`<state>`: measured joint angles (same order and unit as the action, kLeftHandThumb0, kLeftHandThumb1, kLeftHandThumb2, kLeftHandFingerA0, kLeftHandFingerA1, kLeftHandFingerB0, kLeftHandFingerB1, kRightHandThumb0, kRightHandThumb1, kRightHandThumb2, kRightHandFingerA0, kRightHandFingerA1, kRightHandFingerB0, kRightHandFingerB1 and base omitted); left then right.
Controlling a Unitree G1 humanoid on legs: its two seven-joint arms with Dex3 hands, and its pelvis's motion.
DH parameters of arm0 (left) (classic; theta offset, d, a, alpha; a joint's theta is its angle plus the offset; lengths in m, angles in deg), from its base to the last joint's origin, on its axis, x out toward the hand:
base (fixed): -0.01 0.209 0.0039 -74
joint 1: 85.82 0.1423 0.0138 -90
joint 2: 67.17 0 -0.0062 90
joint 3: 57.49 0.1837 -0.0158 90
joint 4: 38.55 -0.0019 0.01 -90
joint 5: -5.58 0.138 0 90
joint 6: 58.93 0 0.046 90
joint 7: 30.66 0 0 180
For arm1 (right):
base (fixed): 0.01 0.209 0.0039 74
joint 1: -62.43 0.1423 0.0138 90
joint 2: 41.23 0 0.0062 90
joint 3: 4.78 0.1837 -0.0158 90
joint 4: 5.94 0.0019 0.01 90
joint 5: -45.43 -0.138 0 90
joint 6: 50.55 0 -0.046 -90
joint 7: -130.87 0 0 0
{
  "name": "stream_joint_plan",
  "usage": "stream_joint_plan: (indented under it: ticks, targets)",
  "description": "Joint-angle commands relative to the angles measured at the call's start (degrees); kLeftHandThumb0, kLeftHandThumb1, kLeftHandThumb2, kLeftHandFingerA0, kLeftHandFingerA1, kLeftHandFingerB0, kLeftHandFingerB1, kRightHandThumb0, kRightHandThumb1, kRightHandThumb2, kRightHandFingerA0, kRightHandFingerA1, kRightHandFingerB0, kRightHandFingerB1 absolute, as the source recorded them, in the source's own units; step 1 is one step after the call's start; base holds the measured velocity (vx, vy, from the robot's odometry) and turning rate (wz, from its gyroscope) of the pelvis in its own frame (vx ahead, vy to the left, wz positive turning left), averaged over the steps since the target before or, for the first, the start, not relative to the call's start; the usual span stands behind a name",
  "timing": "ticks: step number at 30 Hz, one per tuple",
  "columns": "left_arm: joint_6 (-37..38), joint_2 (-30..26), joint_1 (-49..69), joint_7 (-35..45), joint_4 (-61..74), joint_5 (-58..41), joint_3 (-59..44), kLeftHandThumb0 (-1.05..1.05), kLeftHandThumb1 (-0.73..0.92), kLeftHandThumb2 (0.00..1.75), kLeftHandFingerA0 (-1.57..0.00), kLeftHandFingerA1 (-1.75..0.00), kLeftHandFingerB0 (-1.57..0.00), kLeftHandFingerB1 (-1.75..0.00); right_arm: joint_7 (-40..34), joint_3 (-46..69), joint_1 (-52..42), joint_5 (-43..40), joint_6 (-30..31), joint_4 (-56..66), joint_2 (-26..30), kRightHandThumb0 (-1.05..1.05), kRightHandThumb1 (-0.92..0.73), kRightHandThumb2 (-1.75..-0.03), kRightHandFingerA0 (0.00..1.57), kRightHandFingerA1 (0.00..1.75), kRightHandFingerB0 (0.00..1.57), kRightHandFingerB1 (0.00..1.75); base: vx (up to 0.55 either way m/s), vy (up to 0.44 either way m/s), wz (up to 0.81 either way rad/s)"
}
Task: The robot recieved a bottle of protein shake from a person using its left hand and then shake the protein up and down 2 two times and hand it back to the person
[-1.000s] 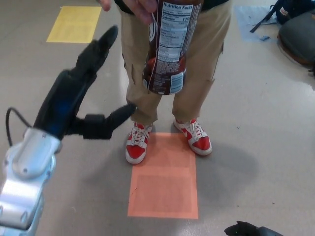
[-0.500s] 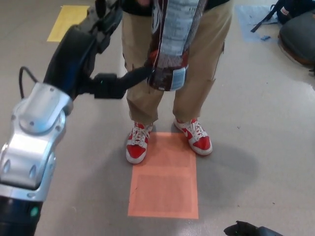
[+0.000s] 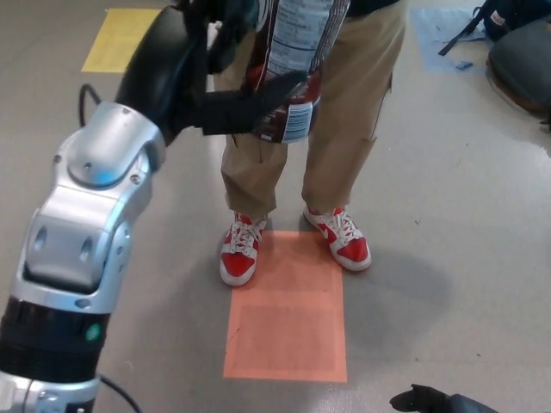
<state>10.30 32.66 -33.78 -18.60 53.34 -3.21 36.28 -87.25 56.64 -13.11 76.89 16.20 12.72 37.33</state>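
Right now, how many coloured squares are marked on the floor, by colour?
Orange: 1
Yellow: 1
Pale blue: 1
Total: 3

Smooth grey floor (image 3: 448, 258) with an orange mat (image 3: 287, 310), a yellow mat (image 3: 120, 39) far left.

The bottle (image 3: 297, 60) is showing a white nutrition panel of small print on its label, but the lettering is too blurred to make out any words here.
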Motion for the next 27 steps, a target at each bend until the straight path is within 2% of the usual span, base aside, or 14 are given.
stream_joint_plan:
  ticks: [1, 5, 6, 7, 9, 10, 11, 18, 22, 23, 24, 25, 26, 27]
  targets:
    - [-41.8, 5.7, -6.5, 1.2, 2.2, -12.9, 0.1, -0.83, 0.55, 0.57, 0.00, 0.00, 0.00, 0.00, -3.1, -0.2, 1.6, 1.8, -2.8, -0.7, 1.7, -0.24, -0.74, -0.62, 0.91, 0.47, 0.73, 0.42, 0.00, 0.000, 0.00]
    - [-43.1, 5.4, -5.5, 1.9, 2.9, -12.3, 1.1, -0.84, 0.55, 0.58, 0.00, -0.03, 0.00, 0.00, -2.0, 0.0, 2.1, 1.5, -2.7, -0.7, 1.6, -0.25, -0.75, -0.63, 0.91, 0.47, 0.73, 0.42, 0.00, 0.000, 0.00]
    - [-43.7, 5.2, -5.3, 2.4, 2.9, -12.2, 1.6, -0.82, 0.47, 0.86, 0.00, -0.07, 0.00, 0.00, -2.1, 0.0, 2.1, 1.5, -2.8, -0.7, 1.6, -0.25, -0.72, -0.63, 0.89, 0.47, 0.71, 0.41, 0.00, 0.000, 0.00]
    - [-44.1, 5.1, -5.5, 2.7, 2.7, -12.2, 1.7, -0.80, 0.56, 0.58, 0.00, 0.00, 0.00, 0.00, -2.2, 0.0, 2.2, 1.4, -2.9, -0.7, 1.7, -0.23, -0.73, -0.63, 0.87, 0.46, 0.72, 0.41, 0.00, 0.000, 0.00]
    - [-44.7, 5.0, -5.8, 2.9, 2.4, -12.1, 1.8, -0.81, 0.55, 0.57, 0.00, 0.00, 0.00, 0.00, -2.2, 0.1, 2.3, 1.4, -3.1, -0.7, 1.7, -0.23, -0.73, -0.63, 0.88, 0.46, 0.72, 0.41, 0.00, 0.000, 0.00]
    - [-45.0, 5.0, -5.9, 2.9, 2.4, -12.0, 1.8, -0.81, 0.55, 0.57, 0.00, 0.00, 0.00, 0.00, -2.3, 0.1, 2.3, 1.3, -3.2, -0.7, 1.7, -0.23, -0.73, -0.63, 0.88, 0.46, 0.72, 0.41, 0.00, 0.000, 0.00]
    - [-46.0, 4.9, -6.0, 3.1, 2.6, -11.6, 2.7, -0.81, 0.46, 0.85, 0.00, -0.06, 0.00, 0.00, -2.3, 0.1, 1.9, 1.3, -3.0, -0.7, 1.7, -0.25, -0.73, -0.63, 0.88, 0.46, 0.72, 0.41, 0.00, 0.000, 0.00]
    - [-48.2, 4.9, -7.6, 3.1, 1.9, -11.2, 2.8, -0.79, 0.45, 0.84, 0.00, -0.10, 0.00, 0.00, -2.2, 0.2, 2.7, 1.3, -2.9, -0.8, 1.5, -0.25, -0.73, -0.64, 0.91, 0.47, 0.72, 0.41, 0.00, 0.000, 0.00]
    - [-48.1, 4.7, -9.3, 2.9, 1.6, -9.7, 4.0, -0.78, 0.47, 0.84, -0.02, -0.31, 0.00, -0.01, -1.8, 0.4, 2.6, 1.0, -2.8, -0.9, 1.4, -0.25, -0.75, -0.64, 0.88, 0.46, 0.72, 0.41, 0.00, 0.000, 0.00]
    - [-47.8, 4.7, -9.2, 2.8, 1.7, -9.6, 4.2, -0.78, 0.47, 0.84, -0.02, -0.31, 0.00, -0.01, -2.0, 0.2, 2.5, 1.1, -2.7, -0.9, 1.4, -0.25, -0.75, -0.64, 0.88, 0.46, 0.72, 0.41, 0.00, 0.000, 0.00]
    - [-47.5, 4.9, -8.6, 2.6, 2.3, -9.5, 4.2, -0.76, 0.47, 0.81, -0.13, -0.47, 0.00, -0.03, -2.0, 0.1, 2.2, 1.2, -2.7, -0.8, 1.4, -0.24, -0.75, -0.63, 0.86, 0.46, 0.71, 0.41, 0.00, 0.000, 0.00]
    - [-44.8, 6.0, -7.0, 0.6, 3.2, -8.2, 4.2, -0.52, 0.63, 0.61, -0.70, -0.47, -0.05, -0.19, -1.9, 0.2, 2.1, 1.1, -2.8, -0.7, 1.4, -0.21, -0.75, -0.63, 0.85, 0.45, 0.72, 0.41, 0.00, 0.000, 0.00]
    - [-41.4, 7.3, -5.2, -1.8, 4.1, -6.6, 4.2, -0.52, 0.63, 0.61, -0.70, -0.47, -0.05, -0.19, -1.8, 0.3, 2.3, 1.0, -3.0, -0.7, 1.5, -0.21, -0.75, -0.63, 0.85, 0.45, 0.72, 0.41, 0.00, 0.000, 0.00]
    - [-38.1, 8.5, -3.4, -3.6, 5.4, -5.3, 4.1, -0.41, 0.71, 0.64, -0.82, -0.49, -0.12, -0.21, -1.9, 0.4, 2.5, 1.0, -3.2, -0.8, 1.3, -0.21, -0.74, -0.63, 0.87, 0.46, 0.72, 0.41, 0.00, 0.000, 0.00]
